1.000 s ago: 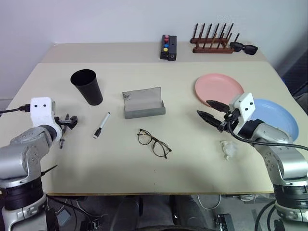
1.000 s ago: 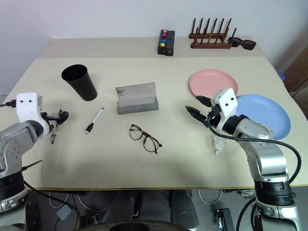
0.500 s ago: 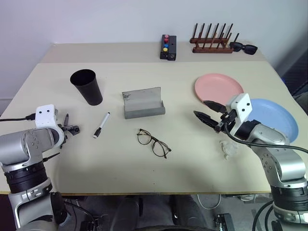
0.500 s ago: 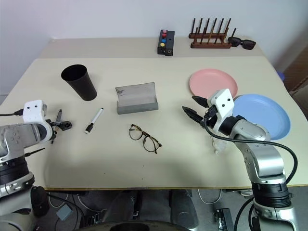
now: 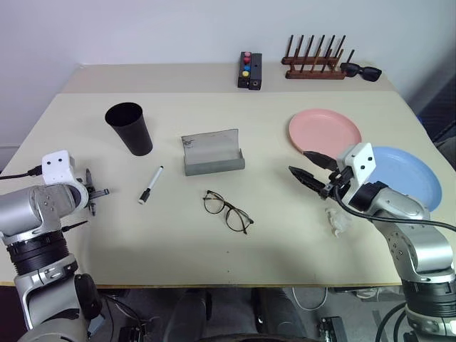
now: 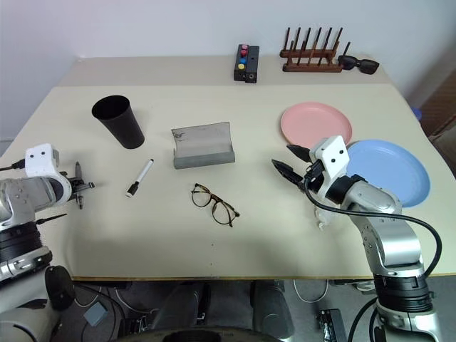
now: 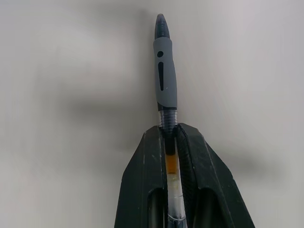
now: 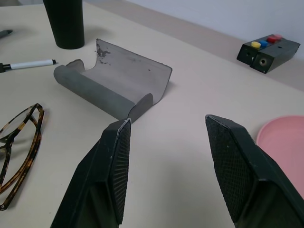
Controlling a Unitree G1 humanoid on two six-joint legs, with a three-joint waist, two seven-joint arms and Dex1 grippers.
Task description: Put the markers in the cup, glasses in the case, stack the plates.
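Black button box [image 5: 249, 70], wooden peg rack [image 5: 313, 65], black sunglasses [image 5: 360, 70] along table [image 5: 214, 235] far edge.

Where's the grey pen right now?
The grey pen is clamped between the left gripper fingers at the table's near left edge, left of the white marker and below the cup.

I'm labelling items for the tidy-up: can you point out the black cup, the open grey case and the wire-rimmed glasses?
black cup [image 5: 129, 128]: left eye view, on its side wall.
grey case [image 5: 211, 151]: left eye view, on the raised lid's inner face.
glasses [image 5: 226, 211]: left eye view, on the bridge between the lenses.
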